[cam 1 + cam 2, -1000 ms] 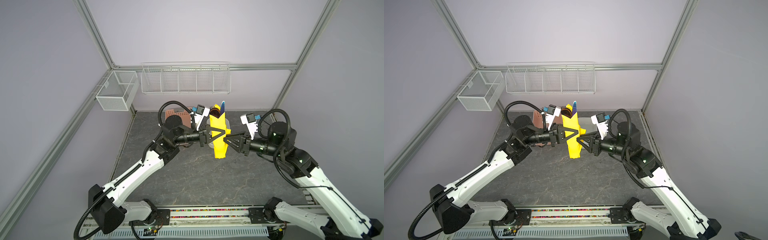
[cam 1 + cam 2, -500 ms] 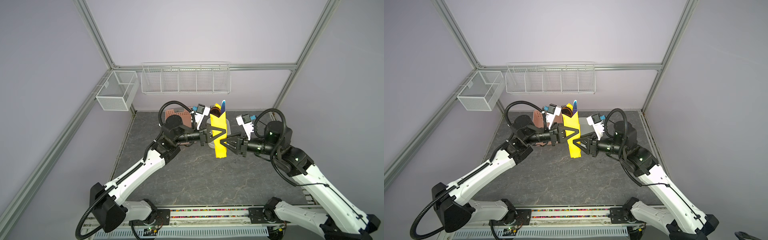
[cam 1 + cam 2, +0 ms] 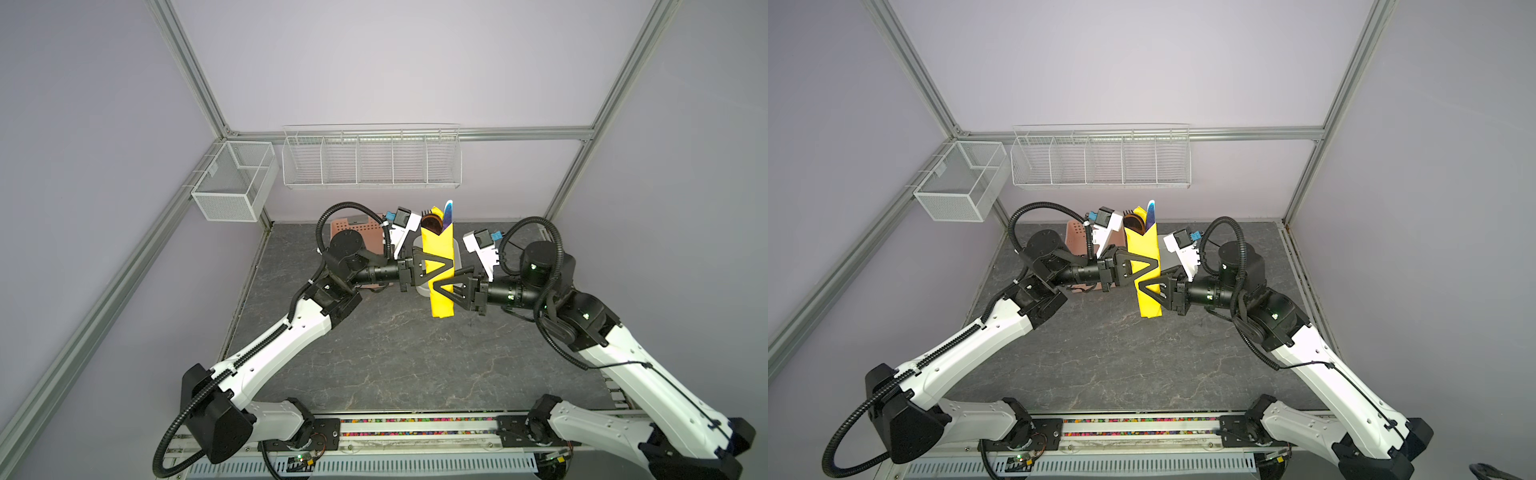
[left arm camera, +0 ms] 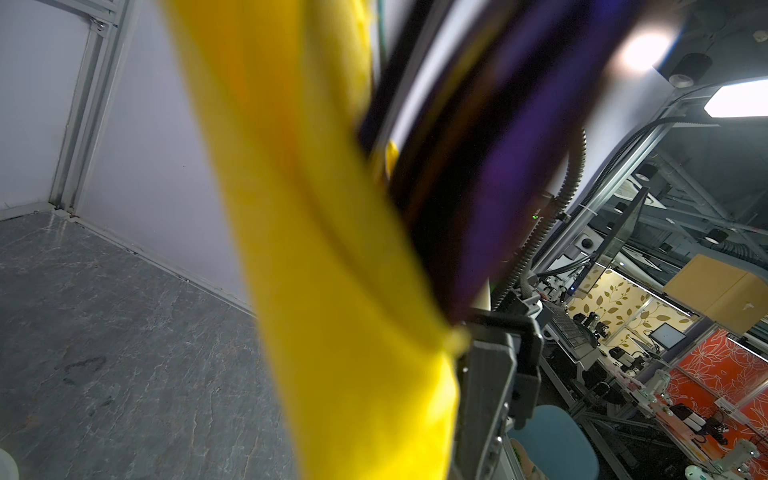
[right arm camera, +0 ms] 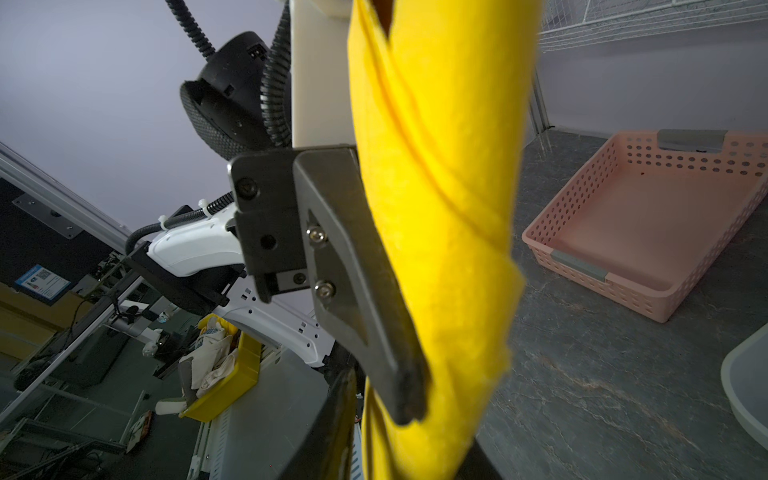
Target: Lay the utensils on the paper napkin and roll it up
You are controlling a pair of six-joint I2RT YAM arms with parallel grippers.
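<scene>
The paper napkin (image 3: 436, 241) (image 3: 1142, 243) is rolled into a narrow yellow tube and hangs in the air over the middle of the grey bench (image 3: 374, 353), between the two arms. Just behind it lies a white tub (image 3: 458, 249), partly hidden by the roll. Further to the left stands a pink basket (image 3: 357, 226) (image 5: 623, 216), with the left arm in front of it. On the back wall hang a wire rack (image 3: 370, 166) and a mesh box (image 3: 232, 187), well apart from the roll.

The long axis of the roll stands roughly upright. The heads of the utensils (image 3: 447, 214) (image 3: 1149, 212) stick out of its upper end, and the lower end is off the bench. In the left wrist view the heads (image 4: 498, 166) are only a purple blur.

The left pincer (image 3: 446, 268) (image 3: 1154, 266) is closed tightly on the middle of the roll. The right pincer (image 3: 436, 289) (image 3: 1140, 286) has its jaws around the lower part, from the opposite side. I cannot tell whether they already press on it.
</scene>
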